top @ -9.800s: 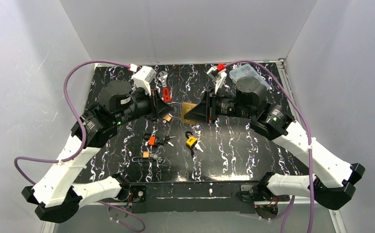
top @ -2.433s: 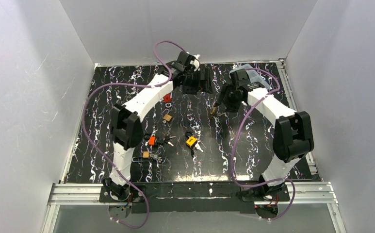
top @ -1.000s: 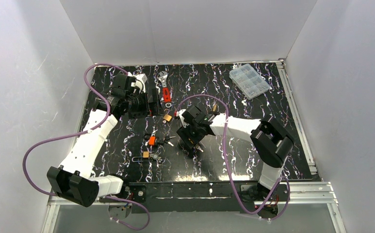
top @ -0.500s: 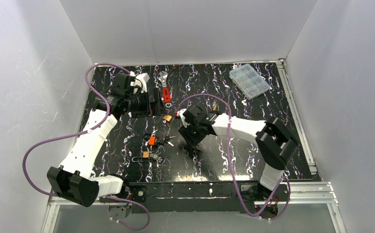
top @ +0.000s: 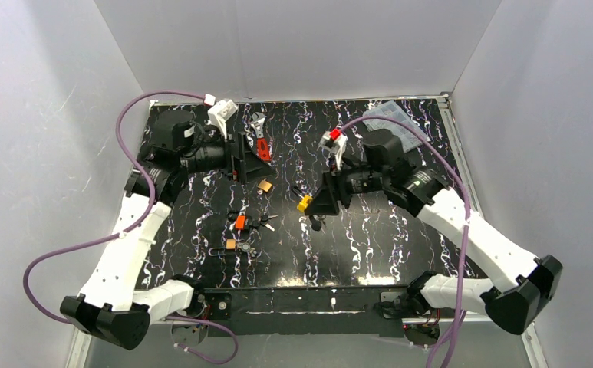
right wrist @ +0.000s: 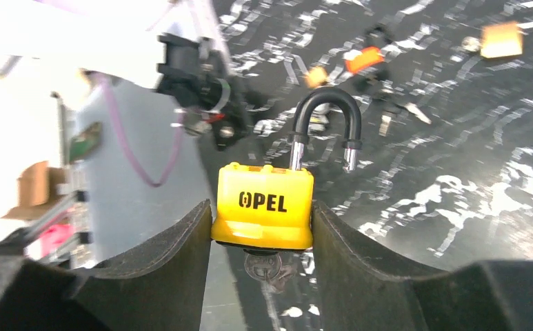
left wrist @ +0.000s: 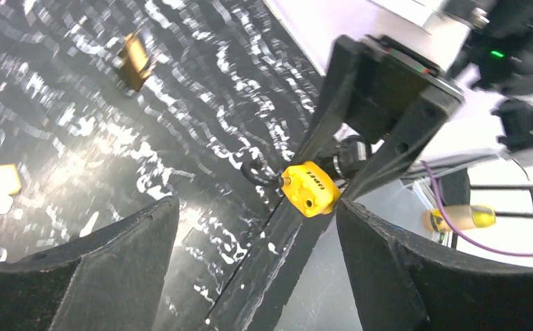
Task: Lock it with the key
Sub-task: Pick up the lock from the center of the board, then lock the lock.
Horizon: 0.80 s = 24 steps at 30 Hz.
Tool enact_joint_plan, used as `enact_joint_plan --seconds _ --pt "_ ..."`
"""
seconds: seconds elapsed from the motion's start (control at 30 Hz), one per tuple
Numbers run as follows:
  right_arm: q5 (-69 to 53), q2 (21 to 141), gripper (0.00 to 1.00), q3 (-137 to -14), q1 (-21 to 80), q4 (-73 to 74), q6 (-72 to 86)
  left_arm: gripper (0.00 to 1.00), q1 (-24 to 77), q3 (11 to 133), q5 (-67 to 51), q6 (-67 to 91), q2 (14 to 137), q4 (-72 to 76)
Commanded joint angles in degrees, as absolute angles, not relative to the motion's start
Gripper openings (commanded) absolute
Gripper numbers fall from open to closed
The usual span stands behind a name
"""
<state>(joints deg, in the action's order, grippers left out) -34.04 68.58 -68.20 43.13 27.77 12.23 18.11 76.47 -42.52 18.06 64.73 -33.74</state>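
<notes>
A yellow OPEL padlock (right wrist: 263, 205) is clamped by its body between my right gripper's (right wrist: 262, 214) fingers. Its black shackle (right wrist: 325, 117) stands open, one leg out of the body. A black-headed key (right wrist: 269, 265) sticks out of the lock's underside, with more keys hanging from it. From above, the padlock (top: 304, 203) is held over the middle of the table by the right gripper (top: 310, 201). My left gripper (top: 241, 157) hovers at the back left, open and empty, pointing at the padlock (left wrist: 310, 188), well short of it.
On the black marbled table lie an orange padlock with keys (top: 240, 222), a small brass padlock (top: 265, 185), another small lock on a ring (top: 231, 244), and a red wrench (top: 261, 142). A clear parts box (top: 393, 126) sits at the back right, partly behind the right arm.
My right gripper has lifted the yellow padlock off the table and swung it up to face left. The left gripper has turned toward it and its fingers have narrowed a little.
</notes>
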Motion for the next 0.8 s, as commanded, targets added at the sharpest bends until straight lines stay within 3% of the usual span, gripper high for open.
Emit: enact_joint_plan --seconds 0.0,0.13,0.33,0.63,0.77 --pt "-54.45 63.26 0.01 -67.97 39.43 17.84 21.4 0.8 18.02 77.67 -57.43 20.59 61.55 -21.5" --pt "-64.37 60.62 0.01 -66.02 37.16 5.46 32.45 0.75 19.69 78.87 -64.43 21.95 61.65 -17.4" --pt "-68.35 59.86 0.01 -65.27 37.1 -11.47 45.57 0.69 26.86 81.55 -68.63 21.71 63.56 -16.7" --pt "-67.82 59.72 0.01 -67.87 36.91 -14.25 48.58 0.61 31.01 81.96 -69.38 22.23 64.33 -16.52" --pt "-66.71 59.61 0.01 -67.92 36.83 -14.06 48.74 0.53 32.25 81.78 -68.85 22.6 64.58 -16.52"
